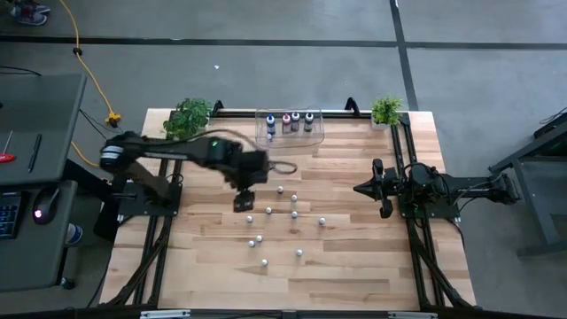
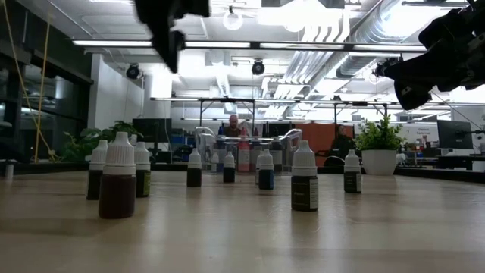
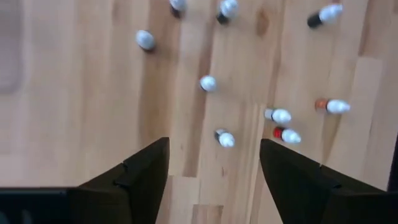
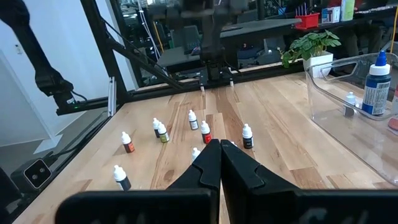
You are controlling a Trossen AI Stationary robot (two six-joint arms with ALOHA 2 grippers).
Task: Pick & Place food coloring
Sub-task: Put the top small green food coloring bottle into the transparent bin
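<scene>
Several small white-capped food coloring bottles [image 1: 280, 213] stand upright on the wooden table, scattered around its middle; they also show in the left wrist view [image 3: 225, 138] and the low view [image 2: 304, 180]. Several larger bottles [image 1: 290, 120] stand inside the clear bin [image 1: 314, 135] at the far edge. My left gripper [image 1: 244, 201] hangs open above the left side of the scattered bottles, pointing steeply down, with nothing between its fingers [image 3: 149, 167]. My right gripper [image 1: 361, 189] rests shut at the right, level, away from the bottles.
Two small potted plants [image 1: 188, 116] [image 1: 386, 110] stand at the far corners. Black frame rails [image 1: 409, 168] run along both sides of the table. Bare wood lies along the near edge [image 1: 292, 292]. A person sits far behind the table [image 2: 233, 126].
</scene>
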